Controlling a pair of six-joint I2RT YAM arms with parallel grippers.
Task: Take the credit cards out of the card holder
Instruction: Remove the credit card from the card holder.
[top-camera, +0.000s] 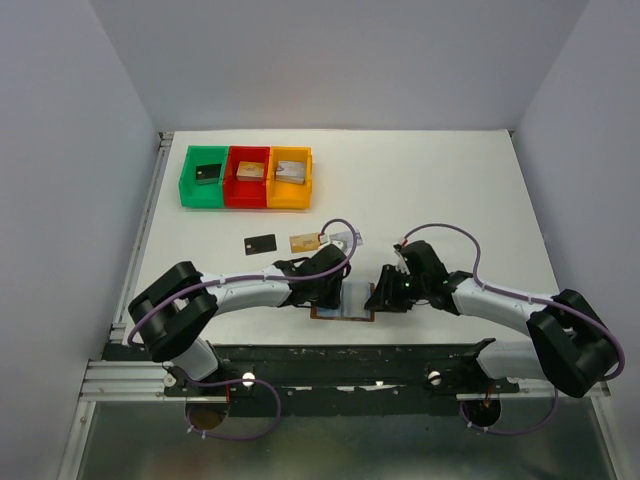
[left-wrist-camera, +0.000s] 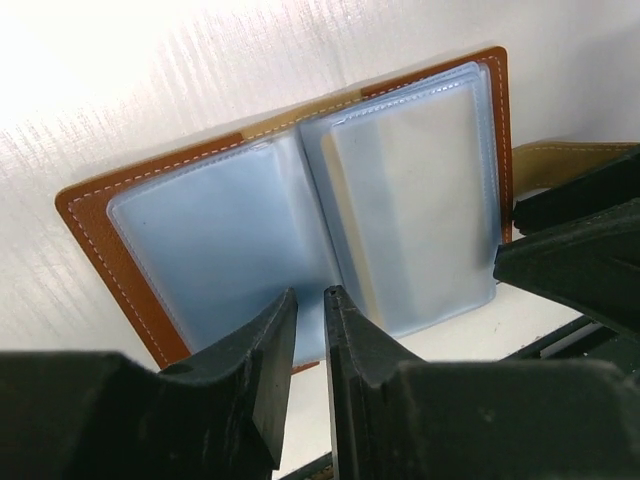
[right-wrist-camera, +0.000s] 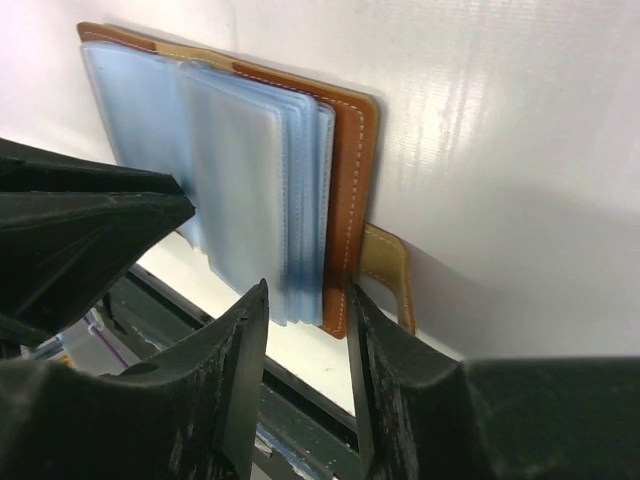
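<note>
The card holder (top-camera: 343, 312) lies open at the table's near edge, brown leather outside and pale blue pockets (left-wrist-camera: 230, 230) inside. A pale card with a gold edge (left-wrist-camera: 400, 190) shows through its right-hand pocket. My left gripper (left-wrist-camera: 310, 295) hovers over the pockets' lower edge, jaws a narrow gap apart with nothing between them. My right gripper (right-wrist-camera: 306, 290) is open and straddles the stack of sleeves (right-wrist-camera: 250, 170) and the leather cover (right-wrist-camera: 355, 180). Its right finger touches the cover by the tab strap (right-wrist-camera: 390, 265). A black card (top-camera: 261, 243) and a gold card (top-camera: 304, 241) lie on the table behind.
Green (top-camera: 205, 176), red (top-camera: 247, 176) and orange (top-camera: 290, 178) bins stand at the back left, each with a small blocky piece inside. The dark metal rail (top-camera: 350, 365) runs along the near edge just below the card holder. Both arms meet over it.
</note>
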